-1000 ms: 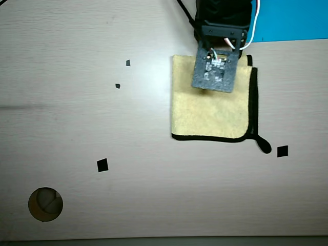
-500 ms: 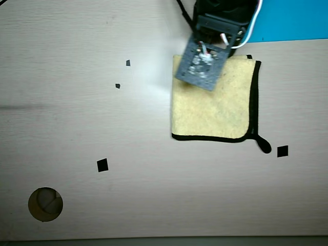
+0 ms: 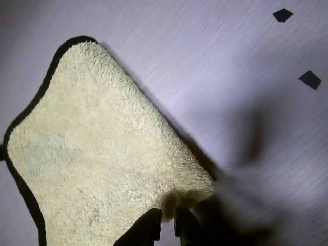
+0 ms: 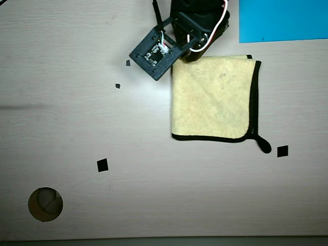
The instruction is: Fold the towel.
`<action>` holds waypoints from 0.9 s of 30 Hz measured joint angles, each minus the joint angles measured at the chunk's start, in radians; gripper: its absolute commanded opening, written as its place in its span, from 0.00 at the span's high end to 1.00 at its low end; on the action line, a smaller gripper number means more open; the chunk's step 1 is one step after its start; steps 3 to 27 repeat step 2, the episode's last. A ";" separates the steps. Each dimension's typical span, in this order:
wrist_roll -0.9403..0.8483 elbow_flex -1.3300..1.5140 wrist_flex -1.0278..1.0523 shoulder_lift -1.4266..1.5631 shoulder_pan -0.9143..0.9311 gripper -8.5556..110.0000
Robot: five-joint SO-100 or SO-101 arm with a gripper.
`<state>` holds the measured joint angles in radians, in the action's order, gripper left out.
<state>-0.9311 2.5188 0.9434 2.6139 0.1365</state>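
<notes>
The folded towel lies flat on the desk, right of centre in the overhead view. The arm reaches in from the top edge, angled toward the towel's upper-left corner. In the wrist view the pincer sits at that corner with its tips nearly together, but whether cloth is caught between them cannot be told.

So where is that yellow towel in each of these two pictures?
Wrist view: the towel fills the left and lower middle, tilted, one corner by the gripper at the bottom edge.
Overhead view: the towel lies right of centre, near the top, under the arm.
Shared landmark: the two small black marks on the table, top right in the wrist view, left of the arm from overhead.
</notes>
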 measured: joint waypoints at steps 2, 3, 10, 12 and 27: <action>0.000 0.000 -0.012 0.000 0.020 0.91; 0.000 0.000 -0.012 0.000 0.020 0.91; 0.000 0.000 -0.012 0.000 0.020 0.91; 0.000 0.000 -0.012 0.000 0.020 0.91; 0.000 0.000 -0.012 0.000 0.020 0.91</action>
